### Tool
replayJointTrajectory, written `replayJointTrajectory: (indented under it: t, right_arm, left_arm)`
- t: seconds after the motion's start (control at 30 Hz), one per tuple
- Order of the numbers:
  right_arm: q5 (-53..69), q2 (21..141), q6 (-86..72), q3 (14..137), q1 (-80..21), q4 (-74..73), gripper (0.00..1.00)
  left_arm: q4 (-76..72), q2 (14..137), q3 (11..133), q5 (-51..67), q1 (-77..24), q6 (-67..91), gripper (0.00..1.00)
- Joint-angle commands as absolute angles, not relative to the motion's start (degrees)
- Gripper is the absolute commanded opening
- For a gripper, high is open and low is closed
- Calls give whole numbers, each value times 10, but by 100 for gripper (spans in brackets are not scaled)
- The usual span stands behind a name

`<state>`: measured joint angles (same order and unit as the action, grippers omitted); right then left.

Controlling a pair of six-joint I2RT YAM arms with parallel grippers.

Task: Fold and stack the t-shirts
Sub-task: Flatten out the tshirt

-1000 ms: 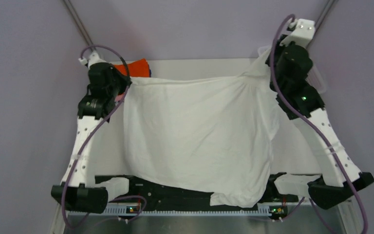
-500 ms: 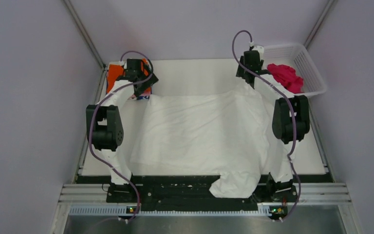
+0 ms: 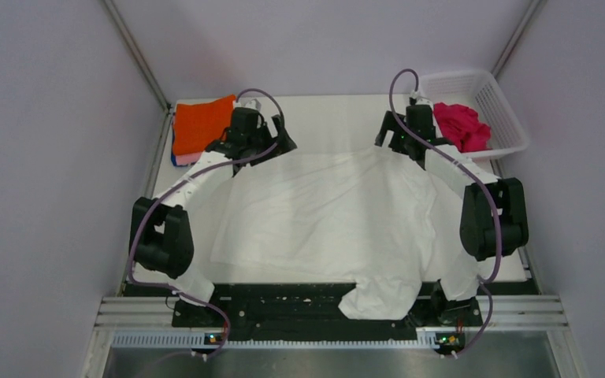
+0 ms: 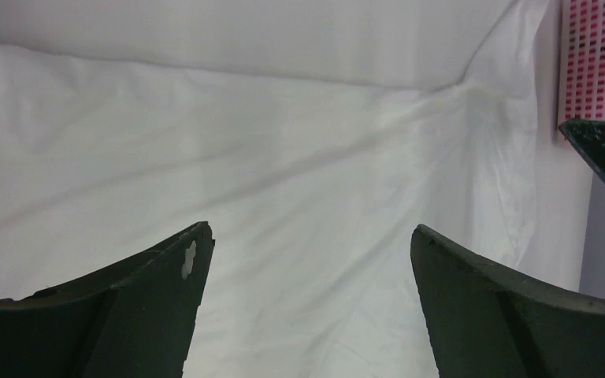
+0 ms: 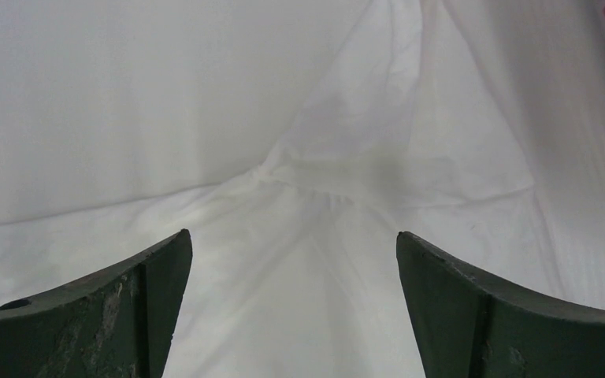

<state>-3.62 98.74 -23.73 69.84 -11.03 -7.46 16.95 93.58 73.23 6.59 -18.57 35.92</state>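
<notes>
White shirt (image 3: 323, 220) is lying spread flat on the desk (image 3: 331, 110), probably laid out for folding. Left claw (image 4: 309, 232) and right claw (image 5: 293, 235) are hovering wide open, gripping nothing, above its far edge.

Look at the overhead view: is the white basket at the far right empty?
No, a magenta shirt lies bunched inside the basket.
</notes>
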Motion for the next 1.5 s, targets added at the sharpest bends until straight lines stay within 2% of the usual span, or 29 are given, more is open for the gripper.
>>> replayJointTrajectory:
  t: [0.0, 0.5, 0.93, 1.07, 1.23, 1.47]
  right_arm:
    - [-3, 994, -267, 677, -112, -27, 99]
    - [-9, 1177, -266, 799, -111, 52, 98]
    - [20, 1389, -243, 1155, -111, 1, 99]
    - [47, 1410, -221, 1228, -111, -42, 99]
    - [50, 1295, -178, 1130, -115, -41, 99]
    - [24, 1051, -197, 767, -152, 2, 99]
  left_arm:
    - [137, 940, 694, 91, -185, 357, 99]
    - [145, 1028, 651, 77, -184, 358, 99]
    - [181, 1037, 647, 35, -180, 353, 99]
    - [196, 1016, 659, 22, -178, 347, 99]
    - [190, 977, 658, -22, -177, 354, 99]
    - [187, 978, 669, -72, -134, 384, 99]
